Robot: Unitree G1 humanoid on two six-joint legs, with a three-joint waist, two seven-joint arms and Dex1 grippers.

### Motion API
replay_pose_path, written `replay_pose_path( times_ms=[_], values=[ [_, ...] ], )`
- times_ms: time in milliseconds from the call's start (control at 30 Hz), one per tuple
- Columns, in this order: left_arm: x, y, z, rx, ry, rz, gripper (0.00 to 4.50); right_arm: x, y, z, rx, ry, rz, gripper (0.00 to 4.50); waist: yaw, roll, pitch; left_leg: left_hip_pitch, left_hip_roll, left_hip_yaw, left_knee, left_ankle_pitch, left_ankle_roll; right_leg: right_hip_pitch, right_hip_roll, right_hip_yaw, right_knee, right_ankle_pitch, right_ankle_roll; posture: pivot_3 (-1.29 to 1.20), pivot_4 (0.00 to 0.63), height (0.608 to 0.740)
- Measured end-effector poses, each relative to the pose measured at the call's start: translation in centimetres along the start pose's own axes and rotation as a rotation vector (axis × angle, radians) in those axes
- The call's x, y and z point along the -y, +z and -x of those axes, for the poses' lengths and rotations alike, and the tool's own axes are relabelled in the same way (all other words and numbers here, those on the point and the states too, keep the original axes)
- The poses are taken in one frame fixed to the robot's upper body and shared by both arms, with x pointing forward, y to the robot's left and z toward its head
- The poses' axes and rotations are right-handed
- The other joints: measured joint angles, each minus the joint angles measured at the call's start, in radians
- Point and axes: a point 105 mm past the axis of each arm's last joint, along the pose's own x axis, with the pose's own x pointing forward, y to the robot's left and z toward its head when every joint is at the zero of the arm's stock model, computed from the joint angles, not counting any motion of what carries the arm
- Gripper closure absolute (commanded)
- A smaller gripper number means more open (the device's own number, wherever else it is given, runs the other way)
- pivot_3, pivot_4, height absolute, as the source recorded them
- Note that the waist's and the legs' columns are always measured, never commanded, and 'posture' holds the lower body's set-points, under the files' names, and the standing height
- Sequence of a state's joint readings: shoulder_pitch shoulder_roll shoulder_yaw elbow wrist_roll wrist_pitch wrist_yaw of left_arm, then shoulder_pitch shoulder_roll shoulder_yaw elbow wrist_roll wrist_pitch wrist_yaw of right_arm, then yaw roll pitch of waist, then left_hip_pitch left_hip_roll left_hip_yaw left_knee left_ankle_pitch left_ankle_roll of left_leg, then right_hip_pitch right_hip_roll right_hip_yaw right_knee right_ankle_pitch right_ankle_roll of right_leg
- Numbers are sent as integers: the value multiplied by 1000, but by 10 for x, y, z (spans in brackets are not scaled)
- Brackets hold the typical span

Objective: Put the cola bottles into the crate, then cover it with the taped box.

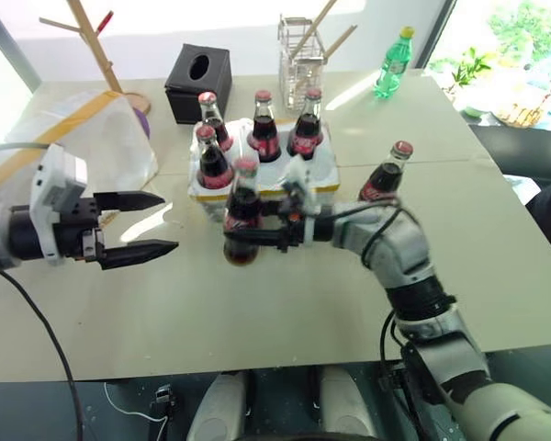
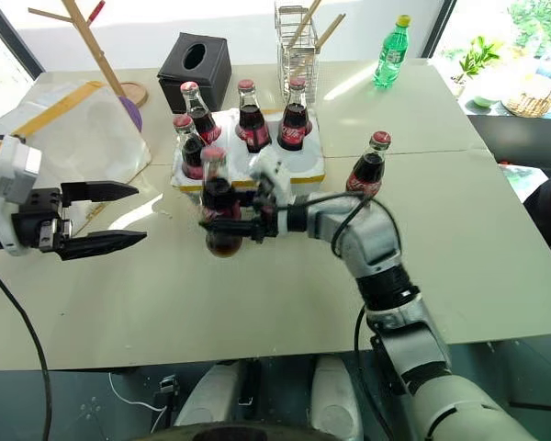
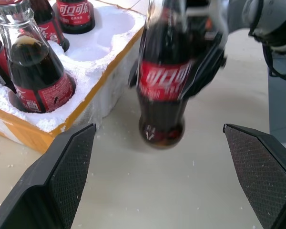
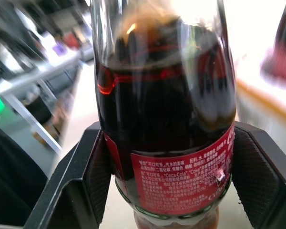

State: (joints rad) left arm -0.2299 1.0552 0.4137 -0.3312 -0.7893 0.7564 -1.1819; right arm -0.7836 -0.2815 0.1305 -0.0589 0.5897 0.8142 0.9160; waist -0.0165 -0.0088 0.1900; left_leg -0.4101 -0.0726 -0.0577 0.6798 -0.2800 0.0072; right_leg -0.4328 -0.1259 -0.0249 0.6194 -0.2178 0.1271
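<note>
On the table [image 1: 257, 312] the crate [image 1: 323, 176] held four cola bottles [image 1: 263, 129]; right gripper [image 1: 250, 235] pinched a fifth bottle [image 1: 242, 213] just before it, sixth bottle [image 1: 386, 175] stood beside, left gripper [image 1: 151, 223] jaws spread, empty; taped box [image 1: 83, 138] lay left

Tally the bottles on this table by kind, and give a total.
Cola bottles: 6. That is 4 in the crate, 1 held by the right tool, and 1 standing on the table.
Green soda bottle: 1.
Total: 7 bottles.
</note>
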Motion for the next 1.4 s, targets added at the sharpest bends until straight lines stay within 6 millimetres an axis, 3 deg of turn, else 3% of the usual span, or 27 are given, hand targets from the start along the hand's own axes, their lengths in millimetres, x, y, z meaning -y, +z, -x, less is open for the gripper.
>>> replay_pose_path(
  times_ms=[100,167,233,300,400,500,633,733,900,967,1067,1200,1300,1400],
  values=[
    [-2,2,-1,7,4,-9,0,6,57,9,94,-45,118,1640,-1,0,0,0,1,0,0,0,0,-1,1,0,0,0,0,0,150,740],
    [-2,3,-3,18,-1,-14,0,18,85,10,138,-114,192,1640,-3,0,0,0,1,0,-1,0,0,-1,1,0,0,0,0,0,150,740],
    [-2,4,-7,29,-13,-19,0,37,94,11,145,-210,219,1640,-4,0,0,0,1,0,-2,0,-1,-1,1,0,0,0,0,0,150,740],
    [-2,2,-8,30,-14,-16,0,59,84,13,123,-300,196,1640,-3,0,0,0,1,1,-2,0,-1,-1,1,0,1,1,-1,0,150,740],
    [-4,3,-9,45,-6,-22,0,81,51,12,33,-369,147,1640,-4,0,0,-1,0,1,-2,0,-1,-3,1,1,1,1,-2,0,150,740],
    [-6,6,-9,52,5,-37,0,87,15,5,-73,-383,144,1640,-6,0,0,-2,0,2,-2,0,-1,-8,0,3,10,1,-2,0,150,740],
    [-8,5,-9,52,13,-34,0,90,-1,2,-81,-391,121,1640,-7,0,0,-3,0,2,-3,0,-1,-9,0,3,11,1,-3,0,150,740],
    [-8,4,-11,51,7,-35,0,93,-9,-1,-72,-403,108,215,-8,0,0,-3,0,2,-2,0,-1,-9,0,3,11,1,-3,0,150,740],
    [-8,8,-15,62,-6,-49,0,95,-9,-2,-69,-424,134,67,-19,-1,-1,-1,0,2,-1,1,-2,-7,0,3,11,1,-3,0,150,740],
    [-8,10,-16,70,-10,-52,0,92,-7,2,-73,-427,141,67,-18,-1,-1,-1,0,2,-1,1,-2,-7,0,3,11,1,-3,0,150,740],
    [-7,15,-26,112,-40,-48,0,75,8,31,-68,-432,175,67,0,0,0,-3,0,2,-1,1,-2,-8,0,3,11,1,-3,0,150,740],
    [-3,19,-39,158,-84,-23,0,17,43,69,-43,-350,239,67,5,-1,-1,-4,0,1,0,0,0,-8,0,3,10,1,-3,0,150,740],
    [2,20,-52,176,-137,-18,0,-15,24,102,-139,-331,180,67,11,-2,-1,-3,0,0,1,-4,7,-4,0,2,8,1,-3,0,150,740],
    [3,21,-59,183,-166,-14,0,-22,-9,149,-253,-472,45,67,21,-1,-1,0,0,2,2,-4,8,1,1,3,-3,1,-2,0,150,740]
  ],
)
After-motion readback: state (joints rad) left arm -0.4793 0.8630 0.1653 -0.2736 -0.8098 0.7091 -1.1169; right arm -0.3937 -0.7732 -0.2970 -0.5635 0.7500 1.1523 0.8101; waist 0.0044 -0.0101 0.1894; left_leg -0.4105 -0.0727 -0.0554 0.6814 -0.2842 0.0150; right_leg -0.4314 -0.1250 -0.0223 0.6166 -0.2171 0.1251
